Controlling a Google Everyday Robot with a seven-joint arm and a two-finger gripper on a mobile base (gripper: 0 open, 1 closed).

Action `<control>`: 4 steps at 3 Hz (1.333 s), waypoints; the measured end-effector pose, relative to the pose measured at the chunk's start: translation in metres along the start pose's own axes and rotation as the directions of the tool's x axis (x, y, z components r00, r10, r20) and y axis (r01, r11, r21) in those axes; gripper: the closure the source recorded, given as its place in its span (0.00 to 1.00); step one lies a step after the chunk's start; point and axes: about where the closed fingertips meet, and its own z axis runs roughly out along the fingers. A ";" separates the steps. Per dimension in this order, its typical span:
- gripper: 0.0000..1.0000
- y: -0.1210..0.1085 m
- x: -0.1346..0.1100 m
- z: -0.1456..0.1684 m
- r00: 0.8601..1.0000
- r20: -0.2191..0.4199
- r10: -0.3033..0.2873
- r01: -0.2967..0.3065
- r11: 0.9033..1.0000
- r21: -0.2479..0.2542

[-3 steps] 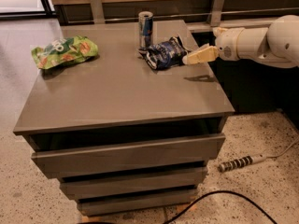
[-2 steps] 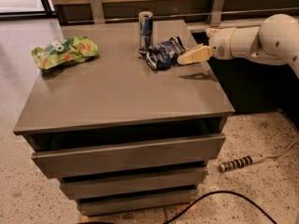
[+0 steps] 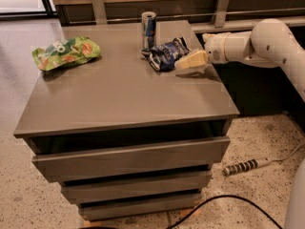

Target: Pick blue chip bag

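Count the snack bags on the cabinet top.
2. The green snack bag lies back left; the blue chip bag lies back right, between the can and the gripper.

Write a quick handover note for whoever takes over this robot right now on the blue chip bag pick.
Gripper: low over the right rear of the cabinet top, reaching in from the right, its tip at the right edge of the blue chip bag. A grasp cannot be confirmed.
Things: the blue chip bag lies on the cabinet top, just right of the upright can. The green snack bag is far left.
Done: the gripper has reached the bag.
Left: secure the grasp and lift the bag clear of the can.
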 end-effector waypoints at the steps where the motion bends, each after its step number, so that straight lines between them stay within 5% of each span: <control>1: 0.26 0.001 0.005 0.009 1.000 -0.002 -0.002 0.002 1.000 -0.007; 4: 0.95 -0.003 0.005 0.002 1.000 -0.005 -0.016 0.016 1.000 0.011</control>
